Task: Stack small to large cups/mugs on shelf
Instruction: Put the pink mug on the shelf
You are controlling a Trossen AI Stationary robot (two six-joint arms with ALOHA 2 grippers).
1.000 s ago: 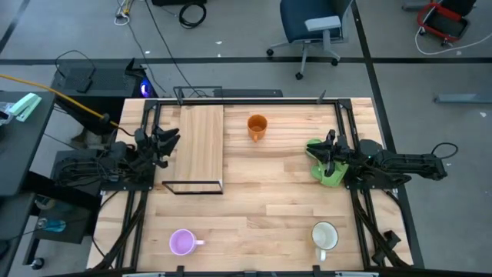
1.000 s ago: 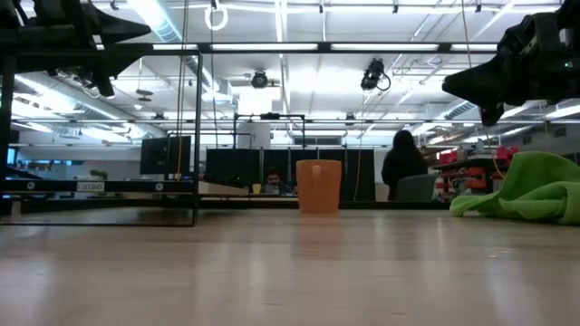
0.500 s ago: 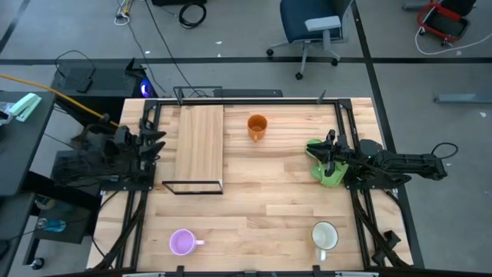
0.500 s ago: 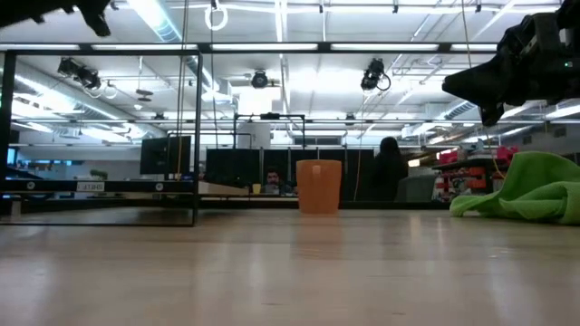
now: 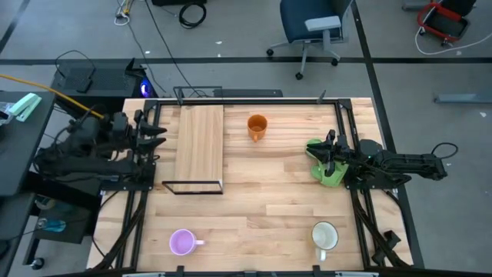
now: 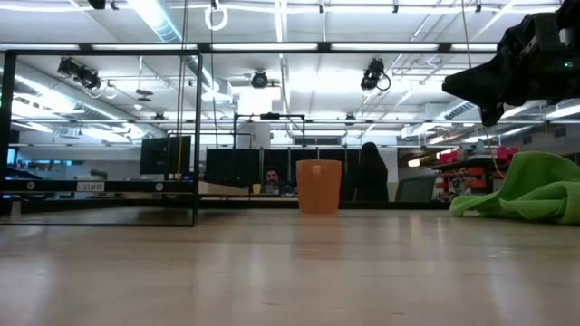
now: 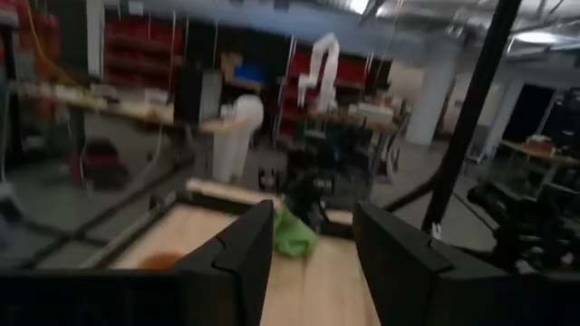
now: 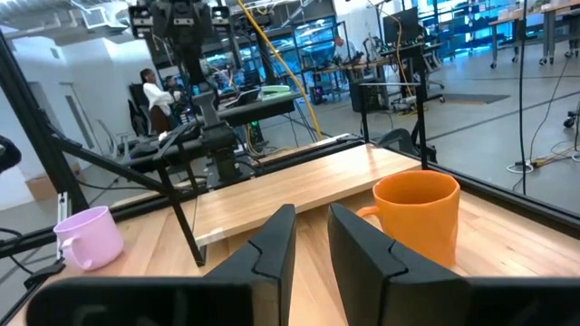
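the counter (image 5: 254, 200) is a light butcher-block top inside a black frame, with a workshop of desks, monitors and ceiling strip lights beyond it. the shelf (image 5: 200, 146) lies flat on the counter's far left part, with its thin black frame visible at the near end. the orange mug (image 5: 257, 127) stands upright just right of the shelf, apart from it. the light purple mug (image 5: 181, 242) sits at the near left of the counter and the white mug (image 5: 325, 235) at the near right, both well apart from the shelf. a green cloth (image 5: 323, 163) lies at the right edge. my left gripper (image 5: 152, 132) hangs off the counter's left edge beside the shelf, fingers (image 7: 237, 258) spread and holding nothing. my right gripper (image 5: 329, 148) hovers over the green cloth, fingers (image 8: 272, 249) slightly parted and empty, aimed toward the orange mug.
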